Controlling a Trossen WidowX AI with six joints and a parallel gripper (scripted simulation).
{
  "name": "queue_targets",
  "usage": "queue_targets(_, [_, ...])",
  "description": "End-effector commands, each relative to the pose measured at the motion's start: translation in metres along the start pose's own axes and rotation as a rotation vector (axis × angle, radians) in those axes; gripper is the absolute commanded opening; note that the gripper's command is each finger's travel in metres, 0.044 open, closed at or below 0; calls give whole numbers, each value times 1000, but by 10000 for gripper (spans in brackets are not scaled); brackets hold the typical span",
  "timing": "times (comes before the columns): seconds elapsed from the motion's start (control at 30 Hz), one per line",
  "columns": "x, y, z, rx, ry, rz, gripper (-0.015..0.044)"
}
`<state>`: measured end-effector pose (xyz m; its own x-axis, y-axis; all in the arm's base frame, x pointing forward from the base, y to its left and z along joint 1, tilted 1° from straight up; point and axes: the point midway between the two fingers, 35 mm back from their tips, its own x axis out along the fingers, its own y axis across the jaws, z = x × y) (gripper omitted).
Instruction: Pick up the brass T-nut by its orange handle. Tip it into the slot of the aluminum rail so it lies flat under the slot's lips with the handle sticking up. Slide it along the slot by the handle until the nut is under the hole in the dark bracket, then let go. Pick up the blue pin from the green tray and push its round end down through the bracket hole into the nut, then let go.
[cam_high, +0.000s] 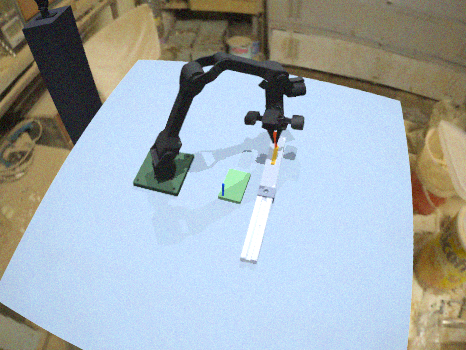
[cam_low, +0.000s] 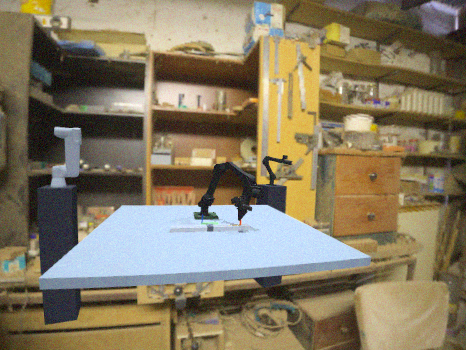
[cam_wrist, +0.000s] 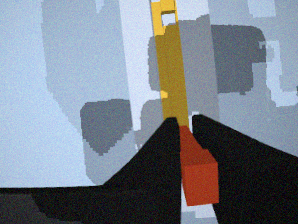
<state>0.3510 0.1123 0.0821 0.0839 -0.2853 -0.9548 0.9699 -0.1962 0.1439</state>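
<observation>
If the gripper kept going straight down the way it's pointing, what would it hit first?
Probably the aluminum rail: the gripper points down toward its far end, and the brass T-nut it holds would likely touch first. Remaining height is unclear.

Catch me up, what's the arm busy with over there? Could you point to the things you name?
The gripper (cam_high: 275, 142) (cam_low: 240, 218) (cam_wrist: 184, 125) is shut on the orange handle (cam_high: 275, 138) (cam_low: 240, 222) (cam_wrist: 200, 182) of the brass T-nut (cam_high: 274, 155) (cam_wrist: 171, 75), over the far part of the aluminum rail (cam_high: 255, 232). Whether the nut is seated in the slot, I can't tell. It isn't under the hole in the dark bracket (cam_high: 266, 194) (cam_low: 210, 228) yet. The blue pin (cam_high: 223, 189) (cam_low: 202, 219) stands in the green tray (cam_high: 237, 186), waiting its turn.
</observation>
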Motion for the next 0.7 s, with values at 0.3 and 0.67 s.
queue_targets(0.3, [0, 2, -1, -12, 3, -25, -150])
queue_targets(0.67, [0, 3, -1, -18, 3, -45, -150])
